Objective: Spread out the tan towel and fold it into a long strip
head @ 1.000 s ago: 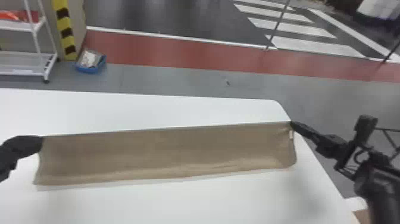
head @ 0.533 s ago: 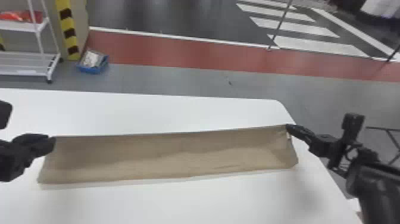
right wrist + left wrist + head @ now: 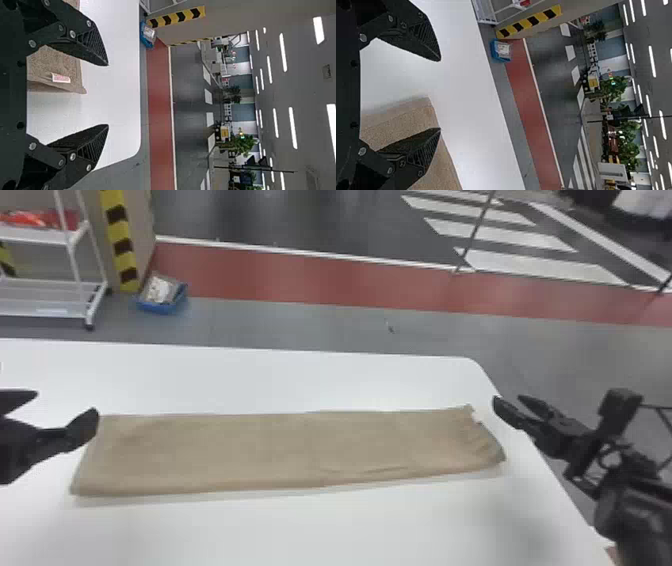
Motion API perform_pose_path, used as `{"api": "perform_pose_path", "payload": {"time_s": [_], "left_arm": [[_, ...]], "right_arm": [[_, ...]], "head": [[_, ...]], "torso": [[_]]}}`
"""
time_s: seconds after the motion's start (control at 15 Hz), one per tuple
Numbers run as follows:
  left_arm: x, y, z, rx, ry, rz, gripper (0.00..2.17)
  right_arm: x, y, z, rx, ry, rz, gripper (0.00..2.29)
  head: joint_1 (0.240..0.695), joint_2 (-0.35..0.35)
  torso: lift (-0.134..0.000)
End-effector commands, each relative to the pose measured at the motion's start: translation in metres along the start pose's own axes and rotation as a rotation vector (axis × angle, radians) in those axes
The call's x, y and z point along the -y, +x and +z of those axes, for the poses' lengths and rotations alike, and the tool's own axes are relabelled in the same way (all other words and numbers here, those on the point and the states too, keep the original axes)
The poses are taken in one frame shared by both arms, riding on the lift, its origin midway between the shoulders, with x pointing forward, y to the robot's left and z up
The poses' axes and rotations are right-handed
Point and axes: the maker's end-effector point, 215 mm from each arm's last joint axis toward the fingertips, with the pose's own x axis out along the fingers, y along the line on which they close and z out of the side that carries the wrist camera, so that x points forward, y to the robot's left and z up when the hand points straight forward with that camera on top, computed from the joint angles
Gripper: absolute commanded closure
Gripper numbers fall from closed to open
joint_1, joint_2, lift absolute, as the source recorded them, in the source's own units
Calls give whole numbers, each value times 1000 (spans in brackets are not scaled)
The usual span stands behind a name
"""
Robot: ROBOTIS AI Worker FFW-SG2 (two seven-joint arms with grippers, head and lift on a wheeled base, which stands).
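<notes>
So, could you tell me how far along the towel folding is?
The tan towel lies on the table as a long strip, so folding looks largely done. Nothing is in hand: the left claw and right claw are open near its ends. Perhaps smoothing is left, given small creases toward its right end.

Between the left gripper [image 3: 66, 402] and the right gripper [image 3: 508, 397], a long, rectangular tan cloth towel [image 3: 280, 450] looks matt and slightly rough, finely creased near the right gripper. Under it, a white, round-cornered tabletop [image 3: 250, 377] is smooth with a soft sheen. Both grippers have flat, matt black fingers [image 3: 425, 35] with ridged faces and round, shiny metal screws [image 3: 363, 37] behind the tips.
</notes>
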Motion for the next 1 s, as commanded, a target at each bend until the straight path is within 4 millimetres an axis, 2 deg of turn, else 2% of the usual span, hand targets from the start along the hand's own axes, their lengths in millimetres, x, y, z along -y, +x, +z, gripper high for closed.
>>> {"api": "perform_pose_path", "payload": {"time_s": [0.0, 0.07, 0.2, 0.33, 0.47, 0.6, 0.87, 0.93], "left_arm": [[3, -13, -6, 3, -7, -2, 22], [7, -18, -10, 1, -21, -14, 26], [0, -23, -22, -12, -86, -32, 29], [-9, -24, -23, -7, -124, -29, 33], [-9, -20, -22, 4, -202, -64, 36], [-8, -18, -34, -17, -229, -73, 36], [-1, -16, -38, -18, -275, -100, 36], [2, -14, -36, -15, -277, -105, 36]], "right_arm": [[0, -17, -7, -14, 48, -1, 56], [-3, -27, -15, -41, 96, 6, 56], [-5, -38, -30, -79, 88, 8, 113], [-4, -42, -37, -93, 92, 11, 194], [-2, -44, -44, -106, 102, 11, 194], [-7, -47, -57, -129, 136, 24, 194], [-11, -54, -58, -116, 168, 47, 194], [-12, -54, -63, -138, 186, 45, 191]], "head": [[695, -267], [695, -271], [695, -282], [695, -282], [695, -275], [695, -274], [695, -271], [695, -272]], "torso": [[-124], [-124], [-124], [-124], [-124], [-124], [-124], [-124]]}}
